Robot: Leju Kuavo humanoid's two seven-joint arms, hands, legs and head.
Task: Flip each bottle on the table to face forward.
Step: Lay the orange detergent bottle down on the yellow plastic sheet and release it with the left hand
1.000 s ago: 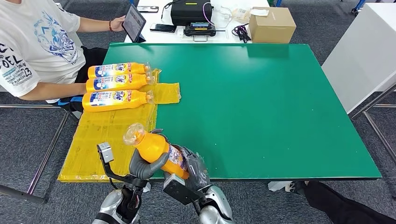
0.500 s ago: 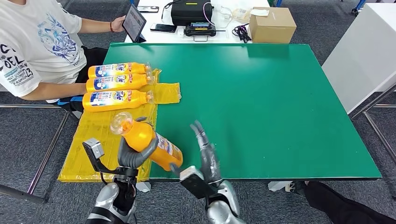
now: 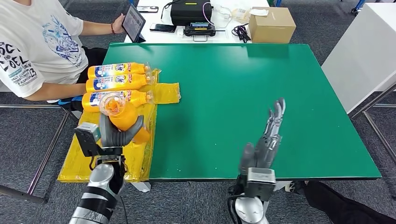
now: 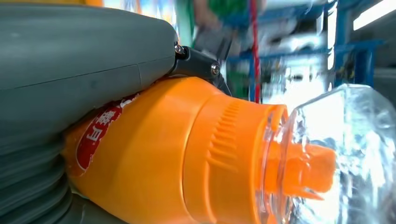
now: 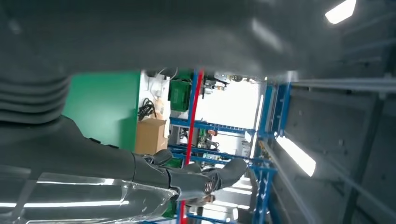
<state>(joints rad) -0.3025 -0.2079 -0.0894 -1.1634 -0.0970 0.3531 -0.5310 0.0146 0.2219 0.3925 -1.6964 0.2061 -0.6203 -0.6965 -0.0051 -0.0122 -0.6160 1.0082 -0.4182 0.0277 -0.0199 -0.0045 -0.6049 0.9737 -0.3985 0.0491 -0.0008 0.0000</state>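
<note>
The green table [image 3: 261,107] occupies most of the head view. A yellow mat [image 3: 100,154] covers its left edge and near-left corner, with one flap extending onto the green surface. A person in a white printed T-shirt [image 3: 32,42] sits at the far-left side of the table, one forearm resting beside the mat.

Three orange bottles [image 3: 119,83] lie on their sides in a row on the far part of the yellow mat, parallel to one another, labels up and clear caps pointing toward the table centre.

The left hand [image 3: 119,135] grips a fourth orange bottle [image 3: 122,116] above the near part of the mat, just in front of the row. The bottle is tilted with its clear cap [image 3: 112,103] raised toward the camera. In the left wrist view, a finger lies across the orange body beside a red label patch, and the clear cap [image 4: 341,154] encloses an orange nozzle.

The right hand [image 3: 266,144] holds nothing. It stands raised over the near-right part of the green surface, fingers extended, well apart from all bottles.

Behind the table, a white desk carries a cardboard box [image 3: 272,24], a black case [image 3: 191,11] and a tablet [image 3: 134,22] near the person's hand.
</note>
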